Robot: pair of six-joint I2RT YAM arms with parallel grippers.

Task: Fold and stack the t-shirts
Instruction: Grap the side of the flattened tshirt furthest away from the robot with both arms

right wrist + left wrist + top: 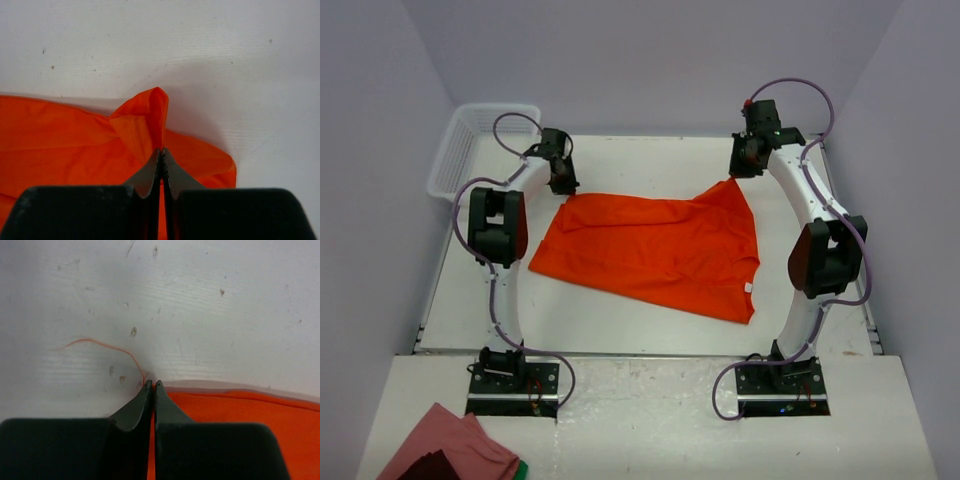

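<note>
An orange-red t-shirt [650, 250] is spread at the centre of the white table [610, 320]. Its upper-left corner is pinched by the closed left gripper [563, 186]; a raised fold at its upper-right corner is clamped in the closed right gripper [744, 170].

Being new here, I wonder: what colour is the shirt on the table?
Plain orange-red; the t-shirt shows best in the top external view.

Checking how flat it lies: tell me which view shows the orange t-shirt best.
The top external view: the orange t-shirt shows almost whole, spread out. The left wrist view shows only an edge at the left claw; the right wrist view, just the pinched corner in the right claw and the part of the shirt near it.
</note>
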